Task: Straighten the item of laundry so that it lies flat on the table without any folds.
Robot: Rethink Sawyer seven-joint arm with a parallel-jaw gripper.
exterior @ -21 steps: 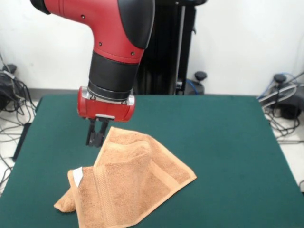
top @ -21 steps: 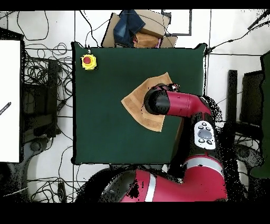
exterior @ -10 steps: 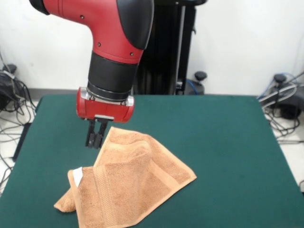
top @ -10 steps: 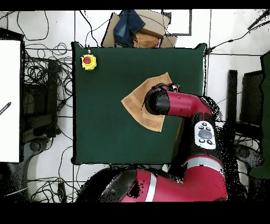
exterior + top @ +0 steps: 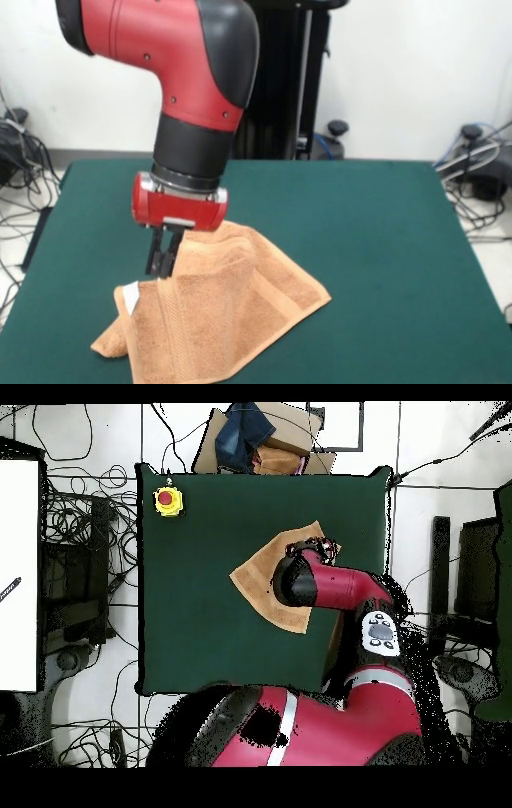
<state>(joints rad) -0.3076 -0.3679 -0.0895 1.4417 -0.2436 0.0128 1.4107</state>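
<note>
Front view: rumpled terry towel [image 5: 232, 308] (folded, lumpy) on felt-like table [image 5: 384, 232].

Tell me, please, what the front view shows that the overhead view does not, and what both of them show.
Only the front view shows the hand, hanging at the towel's left edge, the white label and the raised folds in the cloth. The hand is shut.

Only the overhead view shows the yellow box with a red button near a table corner and the pile of things beyond the table's far edge; the arm hides the hand there.

Both show the tan-orange towel, the green table and the red arm.
</note>
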